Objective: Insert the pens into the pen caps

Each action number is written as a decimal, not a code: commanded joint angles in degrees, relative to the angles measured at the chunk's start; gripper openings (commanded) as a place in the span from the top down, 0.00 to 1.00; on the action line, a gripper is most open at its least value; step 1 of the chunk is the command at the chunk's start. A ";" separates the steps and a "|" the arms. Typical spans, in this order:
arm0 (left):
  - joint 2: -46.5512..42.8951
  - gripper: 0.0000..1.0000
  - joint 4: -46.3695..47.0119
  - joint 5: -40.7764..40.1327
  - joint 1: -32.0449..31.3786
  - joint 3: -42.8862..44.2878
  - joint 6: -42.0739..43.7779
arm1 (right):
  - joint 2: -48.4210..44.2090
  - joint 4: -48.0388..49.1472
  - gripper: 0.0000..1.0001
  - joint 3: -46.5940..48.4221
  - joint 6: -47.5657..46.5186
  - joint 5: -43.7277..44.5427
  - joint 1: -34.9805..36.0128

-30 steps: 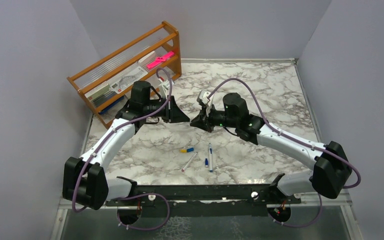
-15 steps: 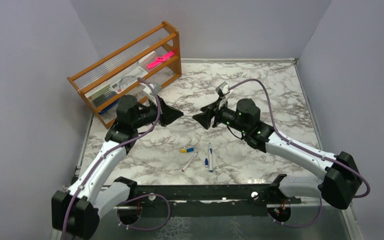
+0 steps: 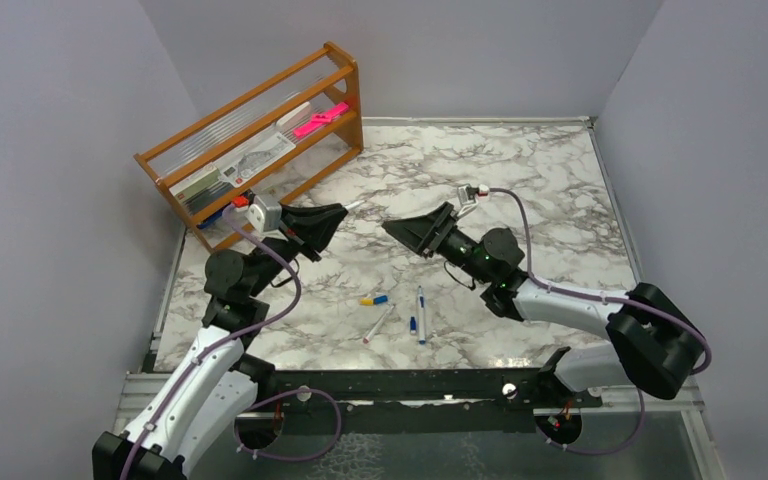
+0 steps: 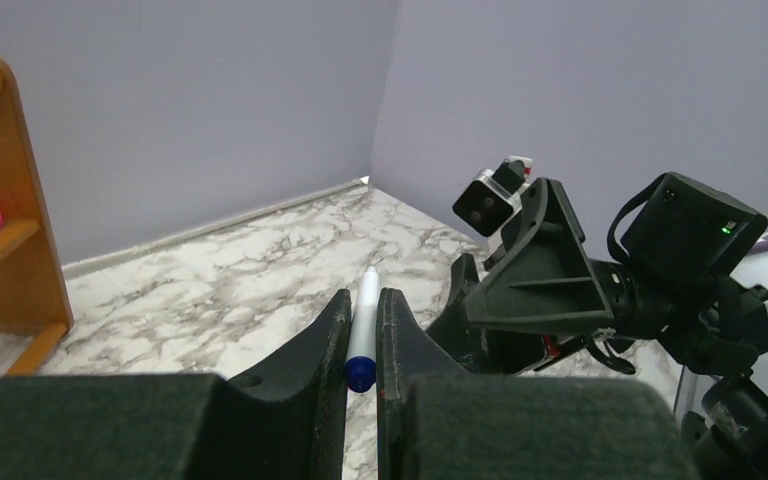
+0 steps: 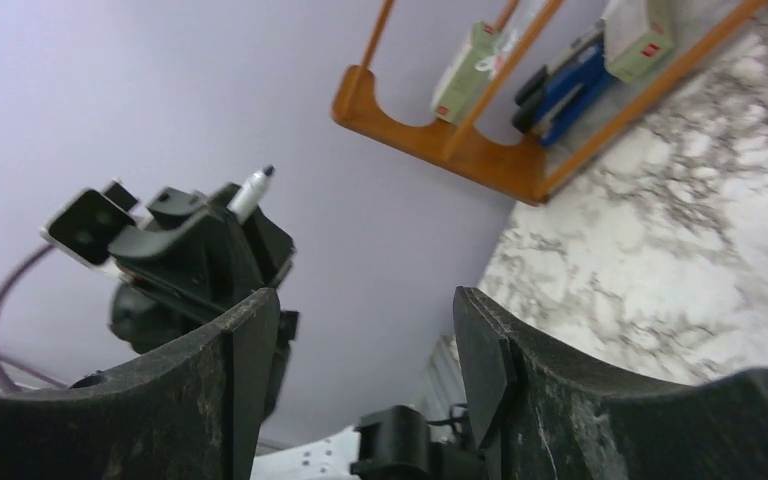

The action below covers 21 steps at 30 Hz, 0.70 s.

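Observation:
My left gripper (image 4: pixel 363 296) is shut on a white-barrelled pen (image 4: pixel 365 320), held above the table. The pen's blue end faces the camera, and its tip sticks out past the fingertips (image 3: pixel 357 204). The right gripper (image 5: pixel 365 310) stands open with nothing between its fingers. It faces the left gripper (image 3: pixel 340 212) across a small gap, and in its wrist view the held pen (image 5: pixel 252 190) shows a dark tip. Two more pens (image 3: pixel 420 312) (image 3: pixel 379 323) lie on the marble table below. A yellow-and-blue pen cap (image 3: pixel 373 299) and a small blue cap (image 3: pixel 412 324) lie beside them.
A wooden rack (image 3: pixel 260 140) holding stationery and a pink object (image 3: pixel 320 118) stands at the back left, close behind the left arm. Grey walls close in the table (image 3: pixel 520 170) on three sides.
The right gripper has gone from shut to open. Both arms have lifted, the grippers tilting up and parting slightly. The left gripper keeps its hold on the pen.

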 commanded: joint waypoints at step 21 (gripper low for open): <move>1.10 1.00 8.04 -7.45 -6.96 -2.57 6.08 | 13.24 10.87 0.87 17.77 9.42 -3.29 4.06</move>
